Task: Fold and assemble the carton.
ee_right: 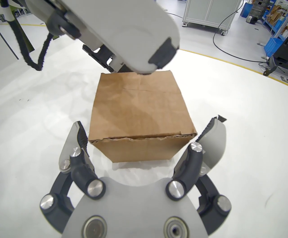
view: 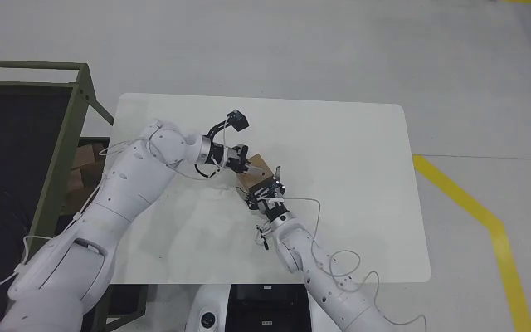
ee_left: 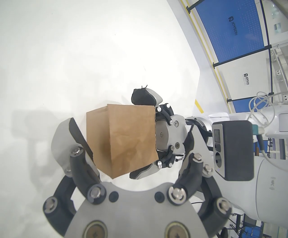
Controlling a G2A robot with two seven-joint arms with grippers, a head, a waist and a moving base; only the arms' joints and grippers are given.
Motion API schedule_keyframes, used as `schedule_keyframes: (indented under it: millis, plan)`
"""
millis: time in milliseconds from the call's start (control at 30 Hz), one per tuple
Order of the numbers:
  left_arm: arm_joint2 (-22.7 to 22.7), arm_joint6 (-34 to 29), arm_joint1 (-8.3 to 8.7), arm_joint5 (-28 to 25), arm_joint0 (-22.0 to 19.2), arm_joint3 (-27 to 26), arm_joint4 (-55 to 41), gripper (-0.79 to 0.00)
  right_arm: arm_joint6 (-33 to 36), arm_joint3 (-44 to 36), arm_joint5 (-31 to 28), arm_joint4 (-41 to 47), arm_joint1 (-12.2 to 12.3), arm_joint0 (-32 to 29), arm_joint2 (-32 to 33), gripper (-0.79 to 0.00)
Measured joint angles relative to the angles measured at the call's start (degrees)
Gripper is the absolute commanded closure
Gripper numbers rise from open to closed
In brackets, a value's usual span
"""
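Brown corrugated cardboard forms the carton point(ee_right: 141, 112). It stands as a closed box near the middle of the desk point(view: 348, 141), between the two grippers. Its skin is creased. The right wrist view shows a thin seam across the top face and a ragged near edge where the inner flutes are visible.

The right gripper point(ee_right: 147, 121) has its fingers spread open, one beside each near corner of the carton. I cannot tell if they touch the cardboard. The left gripper point(ee_left: 130, 127) is open too. In the left wrist view one black pad point(ee_left: 81, 137) lies against a side face of the carton, and the other finger stays apart from it. In the right wrist view one rounded grey finger of it reaches over the far top edge.

The top view shows the two arms meeting at the carton. The desk is white and smooth, with rounded corners. Around it is a grey floor point(view: 290, 41) with a yellow line point(view: 465, 199), and an olive metal frame point(view: 70, 124) stands beside the desk. Farther off are blue panels point(ee_left: 236, 33), a metal cabinet point(ee_right: 209, 13) on castors, blue crates point(ee_right: 273, 45) and a black cable point(ee_right: 225, 49).
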Motion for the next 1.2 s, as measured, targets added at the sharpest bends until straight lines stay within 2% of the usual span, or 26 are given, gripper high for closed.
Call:
schedule_keyframes:
  millis: [233,433,600,733,1067,1200]
  plan:
    - [0.29,-0.13,-0.06,-0.29,-0.15,0.24,0.28,-0.785,-0.43,0.48,0.31,1.10,-0.09,0.14,0.40,-0.785]
    - [0.53,-0.12,-0.13,-0.93,-0.38,0.85,0.57,-0.785,-0.53,1.43,-2.32,2.61,-0.04,0.83,0.95,-0.785]
    - [0.79,-0.11,-0.21,-1.56,-0.61,1.31,0.83,-0.785,-0.37,1.96,-3.92,3.30,0.05,1.52,1.42,-0.533]
    - [0.95,0.03,-0.26,-1.83,-0.74,1.64,0.98,-0.785,-0.09,2.26,-4.66,3.67,0.03,1.98,1.43,-0.388]
    - [1.28,0.05,-0.36,-2.52,-1.05,2.29,0.86,-0.785,-0.47,3.01,-5.51,3.83,0.01,2.51,1.30,-0.342]
    - [1.21,0.19,-0.34,-2.38,-1.07,2.16,0.73,-0.785,-0.82,3.09,-5.70,3.88,0.06,2.54,1.44,-0.299]
